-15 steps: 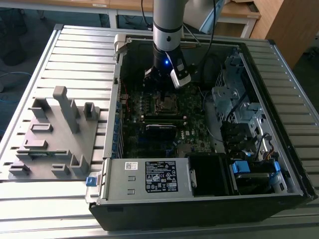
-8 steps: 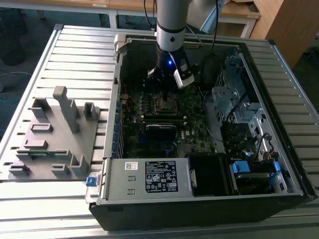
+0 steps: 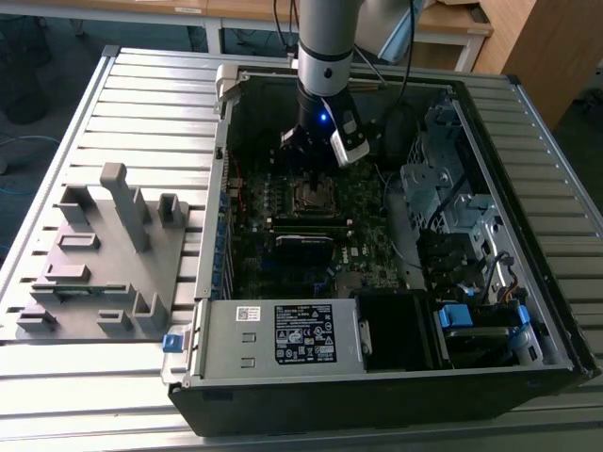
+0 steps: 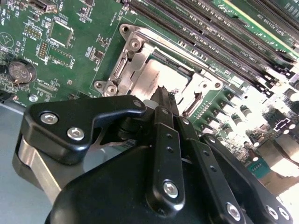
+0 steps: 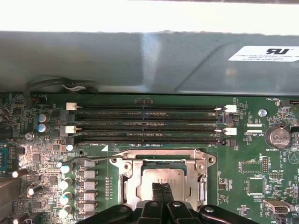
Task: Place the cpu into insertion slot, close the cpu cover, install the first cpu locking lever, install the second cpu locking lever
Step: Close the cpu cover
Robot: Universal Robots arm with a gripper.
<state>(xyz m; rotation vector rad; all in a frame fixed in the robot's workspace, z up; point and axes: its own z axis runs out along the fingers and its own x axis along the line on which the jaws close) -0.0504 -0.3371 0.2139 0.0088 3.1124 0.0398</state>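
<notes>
Arm: I see 1 arm (image 3: 326,47) reaching down from the far side into the open computer case (image 3: 556,311).
Gripper: the gripper (image 5: 162,190) has its 2 fingers (image 4: 161,100) pressed together with nothing between them. In both wrist views the tips sit at the cpu's top, but I cannot tell whether they touch it.
Cpu: the cpu (image 5: 148,179) is seated in the socket, its dull silver top showing through the frame's opening.
Insertion slot: the insertion slot (image 3: 314,195) is on the green motherboard (image 5: 233,186), just beside 4 long black memory slots (image 5: 149,128).
Cpu cover: the cpu cover (image 5: 161,155) appears to lie flat around the chip.
Coin cell: 1 coin cell (image 5: 277,137) is on the board, well apart from the socket.
Fixture: 1 grey fixture (image 3: 104,254) stands on the slatted table (image 3: 57,395), outside the case on the exterior view's left.
</notes>
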